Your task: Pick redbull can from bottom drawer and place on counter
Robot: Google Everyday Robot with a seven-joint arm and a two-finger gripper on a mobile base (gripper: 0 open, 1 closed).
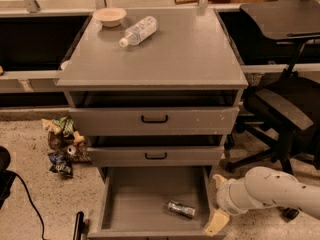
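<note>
Resting in bottom drawer (131,203), redbull can (181,209) lies near end effector (216,222), grip unclear.

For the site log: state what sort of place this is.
Probably an office or lab workspace: a grey drawer cabinet, black desks behind it, and an office chair on the right. The gripper hangs by the front right corner of the open bottom drawer, near the can.

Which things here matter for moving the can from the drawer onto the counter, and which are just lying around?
Part of the job: redbull can, lying in the open bottom drawer; counter; gripper, by the drawer's right front corner.
Just lying about: plastic bottle and bowl on the counter; snack wrappers on the floor; office chair.
</note>
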